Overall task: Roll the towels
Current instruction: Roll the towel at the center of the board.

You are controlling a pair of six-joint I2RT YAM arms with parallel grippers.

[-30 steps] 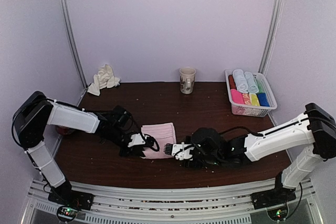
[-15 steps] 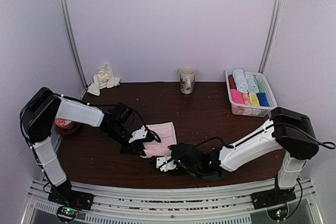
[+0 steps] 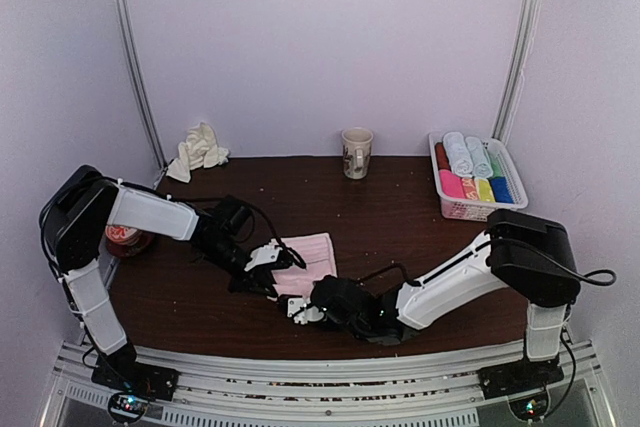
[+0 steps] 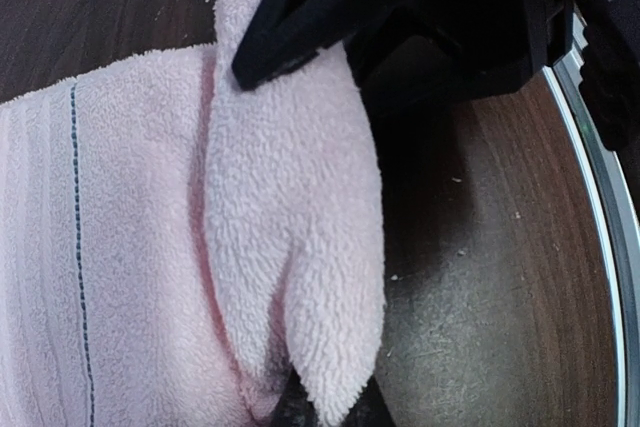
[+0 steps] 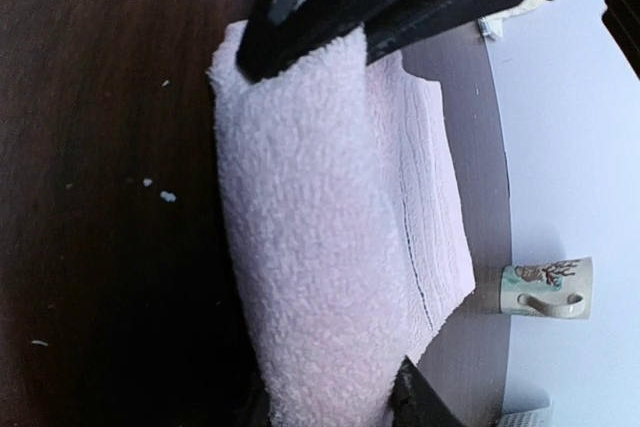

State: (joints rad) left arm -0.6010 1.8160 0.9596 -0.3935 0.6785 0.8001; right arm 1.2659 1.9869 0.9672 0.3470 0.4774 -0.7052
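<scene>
Pink towel [image 3: 312, 252] front-centre on table [image 3: 400, 217], near edge folded up between right claw [image 3: 297, 309] jaws, can't tell if clenched | left claw [image 3: 272, 269] clenched on towel's left fold | cream towel [image 3: 198, 150] crumpled in back-left corner — mug [image 3: 356, 152] back centre, basket [image 3: 478, 209] back right

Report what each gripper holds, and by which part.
Left gripper is shut on the small pale pink cloth towel, pinching a fold at its near-left edge. Right gripper straddles its near edge; grip cannot be told.
</scene>
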